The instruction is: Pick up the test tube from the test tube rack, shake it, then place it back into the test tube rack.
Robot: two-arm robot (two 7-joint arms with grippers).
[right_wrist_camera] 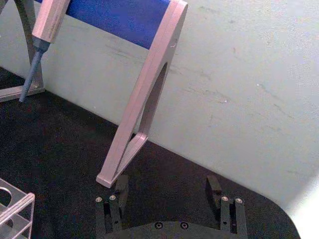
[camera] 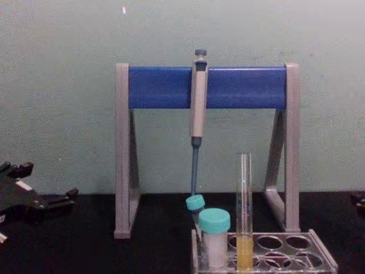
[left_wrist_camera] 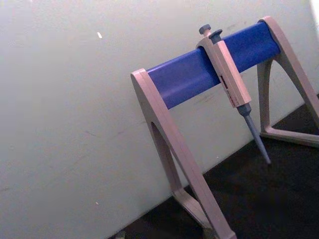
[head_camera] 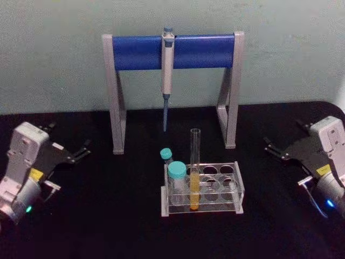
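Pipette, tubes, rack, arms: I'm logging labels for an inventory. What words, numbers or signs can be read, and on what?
None can be read.
Left arm's yellow sticker: too small to read.
Right arm's yellow sticker: too small to read.
Pipette: small mark on its body, blurred.
Test tube: faint marks on its side, too small to read.
Rack, capped tubes: no markings seen.

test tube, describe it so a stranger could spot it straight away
In front of the blue-barred stand sits a clear rack. The test tube stands upright in it, beside two teal-capped tubes. It is taller, thinner, uncapped, with yellow liquid low down.
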